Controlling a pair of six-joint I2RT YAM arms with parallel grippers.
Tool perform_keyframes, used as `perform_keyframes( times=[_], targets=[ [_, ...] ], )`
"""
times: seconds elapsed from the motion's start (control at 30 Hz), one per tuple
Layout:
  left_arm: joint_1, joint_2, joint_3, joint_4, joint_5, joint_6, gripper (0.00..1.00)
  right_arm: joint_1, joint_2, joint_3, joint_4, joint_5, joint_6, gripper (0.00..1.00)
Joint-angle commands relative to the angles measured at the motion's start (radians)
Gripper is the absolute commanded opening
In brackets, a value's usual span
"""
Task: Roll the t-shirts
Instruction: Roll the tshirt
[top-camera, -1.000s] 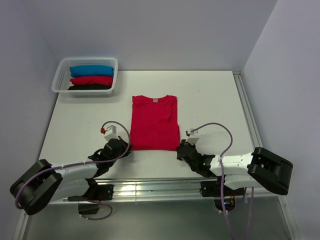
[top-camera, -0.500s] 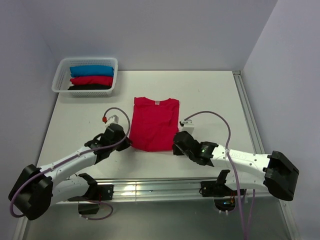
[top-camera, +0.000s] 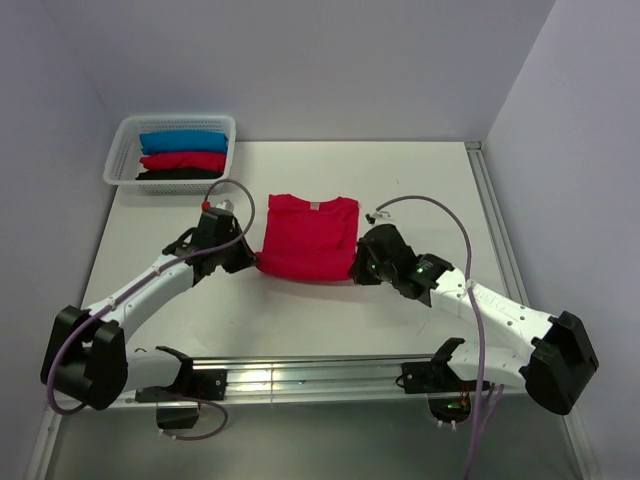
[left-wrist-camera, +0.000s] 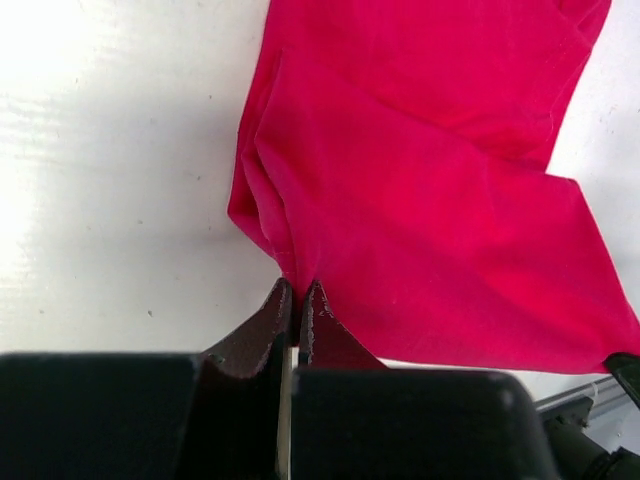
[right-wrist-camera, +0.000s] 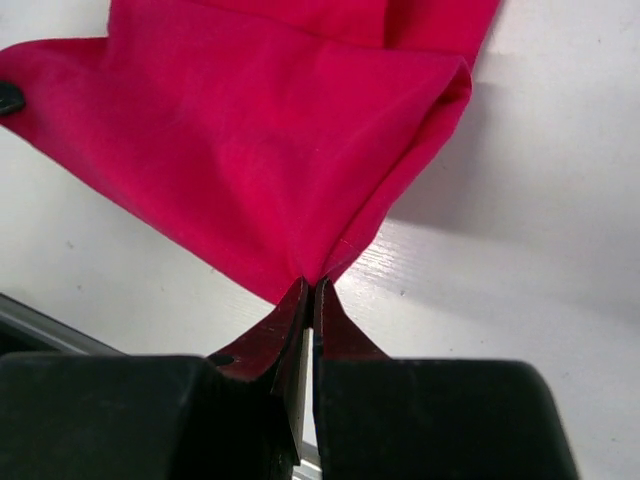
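Note:
A crimson-red t-shirt (top-camera: 308, 238) lies on the white table, its collar and small white label at the far end. Its near hem is lifted and folded toward the collar. My left gripper (top-camera: 255, 262) is shut on the hem's left corner; in the left wrist view the cloth (left-wrist-camera: 420, 180) bunches between the pinched tips (left-wrist-camera: 298, 287). At the right corner my right gripper (top-camera: 356, 270) is shut on the hem, and the right wrist view shows the fabric (right-wrist-camera: 270, 150) drawn into its tips (right-wrist-camera: 311, 284). Blue, red and black bundles (top-camera: 183, 155) lie in the basket.
A white mesh basket (top-camera: 119, 150) stands at the far left corner of the table. A metal rail (top-camera: 495, 230) runs along the table's right edge, and another rail (top-camera: 310, 375) crosses the near edge between the arm bases. Grey walls close in on three sides.
Both arms have reached away from their bases, carrying the shirt's near hem toward the collar. The visible shirt has grown shorter front to back. Both grippers stayed shut.

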Motion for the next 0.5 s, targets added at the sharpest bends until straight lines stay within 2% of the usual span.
perform_keyframes(
  times=[0.0, 0.47],
  targets=[
    [0.044, 0.058, 0.099, -0.030, 0.078, 0.076, 0.00, -0.057, 0.037, 0.083, -0.025, -0.081, -0.065, 0.00],
    [0.159, 0.349, 0.378, -0.081, 0.194, 0.156, 0.00, -0.281, 0.339, 0.298, -0.016, -0.354, -0.100, 0.00]
  ],
)
